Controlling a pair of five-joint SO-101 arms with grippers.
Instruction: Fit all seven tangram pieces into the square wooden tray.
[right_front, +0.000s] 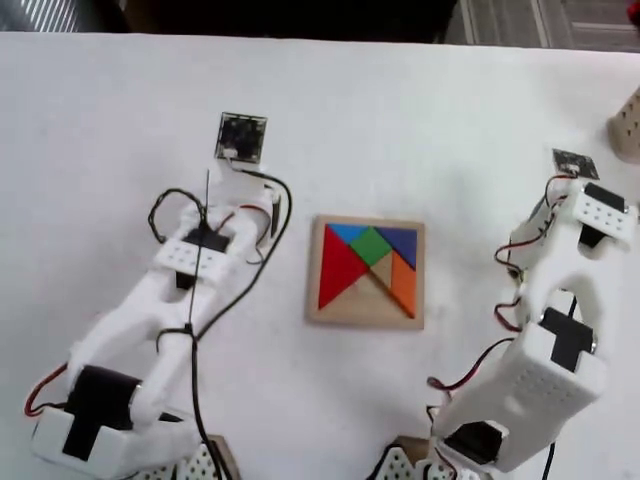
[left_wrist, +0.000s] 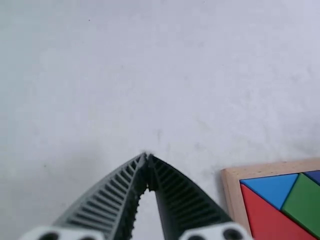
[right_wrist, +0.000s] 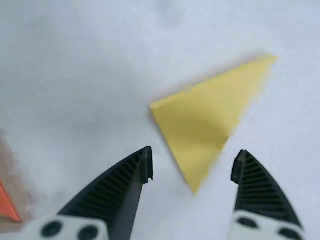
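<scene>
My left hand (left_wrist: 147, 167) is pinched shut on nothing, its tips meeting over bare desk (right_front: 400, 120). It sits just off one corner of the square wooden tray (right_front: 318, 300).

The tray lies between my two arms. Red (right_front: 340, 270), blue (right_front: 347, 233), green (right_front: 372, 245) and orange (right_front: 403, 283) pieces are already seated in it. The stretch along its near edge looks like bare wood, and I take that for the gap left to fill.

On the other side of the tray, my right hand (right_wrist: 195, 155) is spread wide over the yellow triangle (right_wrist: 210, 115), which lies flat on the desk and outside the tray. One sharp corner of the triangle points back into the gap between my fingers, and its body widens away ahead of them. Its longest edge slants across my line of reach, not square to it.

This pick belongs to my right hand, since it is right over the piece while my left is beyond the tray. I judge that I would have to turn the wrist before closing, so the fingers meet two edges instead of sliding off the point.
</scene>
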